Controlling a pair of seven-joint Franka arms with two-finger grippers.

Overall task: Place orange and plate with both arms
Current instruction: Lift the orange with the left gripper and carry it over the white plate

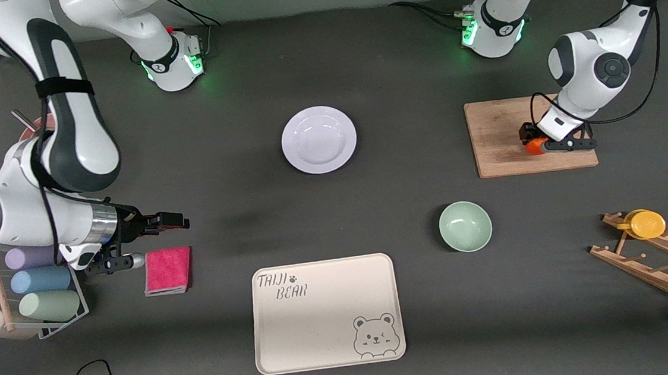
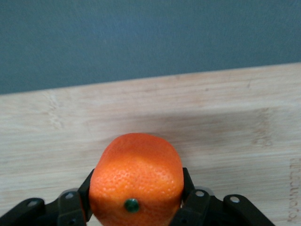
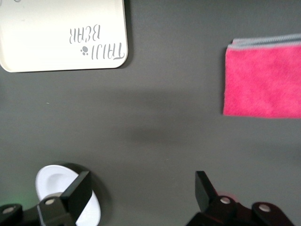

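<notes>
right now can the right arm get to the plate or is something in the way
Probably yes. The right gripper hangs open beside the pink cloth, and only bare table lies between it and the plate. The left gripper, shut on the orange, is away over the cutting board.

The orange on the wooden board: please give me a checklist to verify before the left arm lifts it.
1. Left gripper jaws shut on both sides of the orange: ok.
2. Orange rests on the cutting board, not yet lifted: no, it is already being lifted.
3. Plate lies bare mid-table, ready for the orange: ok.
4. Right gripper open, holding nothing, above the dark table beside the pink cloth: ok.
5. Grip firm enough for lifting: cannot tell.
</notes>
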